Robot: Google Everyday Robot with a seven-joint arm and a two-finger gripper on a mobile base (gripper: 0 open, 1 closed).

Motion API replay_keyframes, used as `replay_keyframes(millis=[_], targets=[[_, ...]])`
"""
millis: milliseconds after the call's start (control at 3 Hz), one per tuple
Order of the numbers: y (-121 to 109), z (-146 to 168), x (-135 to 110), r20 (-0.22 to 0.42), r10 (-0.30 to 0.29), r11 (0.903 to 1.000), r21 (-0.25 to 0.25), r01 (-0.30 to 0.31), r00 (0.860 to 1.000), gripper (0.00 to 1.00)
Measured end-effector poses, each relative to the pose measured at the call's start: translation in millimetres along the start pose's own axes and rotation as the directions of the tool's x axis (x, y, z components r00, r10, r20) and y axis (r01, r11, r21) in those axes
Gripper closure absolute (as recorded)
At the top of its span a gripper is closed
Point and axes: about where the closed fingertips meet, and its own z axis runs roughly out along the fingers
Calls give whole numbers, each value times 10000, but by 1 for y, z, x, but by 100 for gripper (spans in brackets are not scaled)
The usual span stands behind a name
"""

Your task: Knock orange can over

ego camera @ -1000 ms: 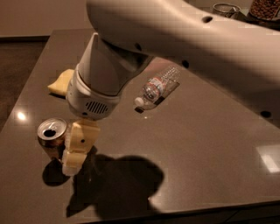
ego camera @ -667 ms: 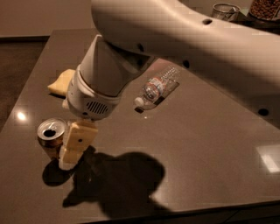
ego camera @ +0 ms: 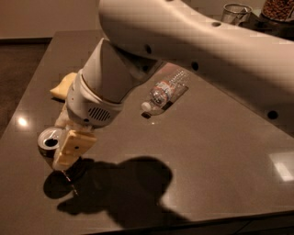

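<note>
Down at the near-left corner of the dark, glossy surface [ego camera: 220,151], the gripper [ego camera: 66,148] is low and right up against the orange can [ego camera: 48,143]. The can stands upright, its silver top and the dark pull-tab opening facing up. Only a sliver of its body shows, because the gripper's cream-coloured end covers its right side. Are the two touching? They look pressed together, though the contact line itself is hidden. As for the jaws, wide or narrow, I cannot tell from this angle.

The big white arm [ego camera: 193,41] sweeps in from the far right and fills the top of the view. Its rounded wrist housing sits up and to the right of the can. Underneath, a heavy black shadow [ego camera: 119,188] spreads to the right across the near part of the surface.

Elsewhere, a clear plastic water bottle [ego camera: 165,92] lies on its side near the middle, white cap pointing toward the near left, well apart from the can. A pale yellow piece [ego camera: 63,86], sponge or cloth, lies on the far left, partly behind the wrist. At the far right edge stand a clear glass [ego camera: 235,11] and a container of brown bits [ego camera: 278,9].
</note>
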Motion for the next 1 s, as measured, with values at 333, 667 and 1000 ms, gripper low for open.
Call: replay_keyframes(millis=[333, 667, 1000], targets=[[5, 4, -9, 196, -269, 9992, -297, 274, 9994, 15], [8, 7, -15, 291, -434, 9980, -455, 447, 9986, 33], [9, 10, -18, 347, -487, 9971, -568, 507, 9982, 56]])
